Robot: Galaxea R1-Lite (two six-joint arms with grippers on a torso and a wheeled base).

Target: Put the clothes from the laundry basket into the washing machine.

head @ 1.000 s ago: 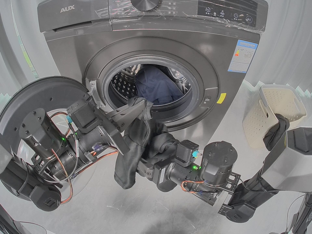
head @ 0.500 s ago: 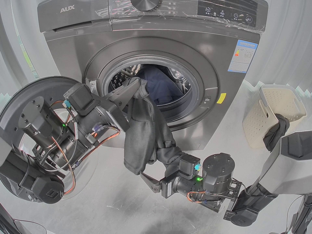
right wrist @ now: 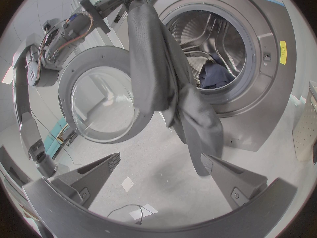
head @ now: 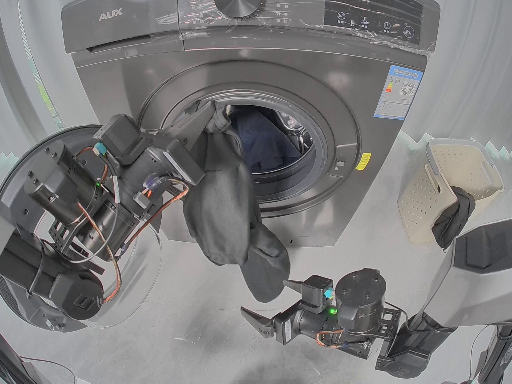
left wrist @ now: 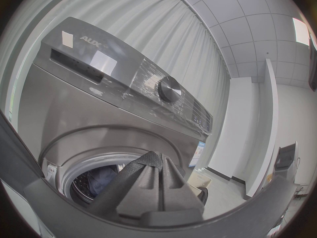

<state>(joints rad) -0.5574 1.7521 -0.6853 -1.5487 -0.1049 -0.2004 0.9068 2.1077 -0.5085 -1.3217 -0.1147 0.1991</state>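
Note:
A dark grey garment hangs from my left gripper, which is shut on its top end at the upper left rim of the washing machine's drum opening. In the left wrist view the fingers pinch the cloth in front of the drum. The garment's lower end dangles just above my right gripper, which is open and empty near the floor. A blue garment lies inside the drum. The cream laundry basket stands at the right with a dark cloth draped over its rim.
The round machine door stands swung open at the left, behind my left arm; its glass bowl faces the right wrist camera. Bare grey floor lies before the machine. Pale curtains hang behind it.
My left gripper has raised the grey garment from below the opening up to its upper rim. My right gripper has let go of the cloth, opened and dropped toward the floor.

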